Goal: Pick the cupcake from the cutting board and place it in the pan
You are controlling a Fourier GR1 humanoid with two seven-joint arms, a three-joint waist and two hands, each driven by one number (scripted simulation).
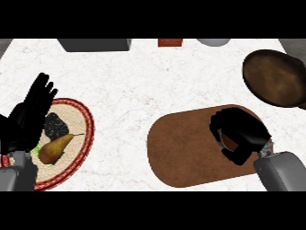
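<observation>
cupcake (pixel 233 142) mostly hidden, brown bit shows | R hand (pixel 242 132) fingers curled round it | L hand (pixel 29 114) fingers straight

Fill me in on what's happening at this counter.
The right hand is down on the brown cutting board, its fingers curled around something that it mostly hides, presumably the cupcake. The pan sits up to the right with nothing in it. The left hand rests open over a plate that holds a pear.
</observation>
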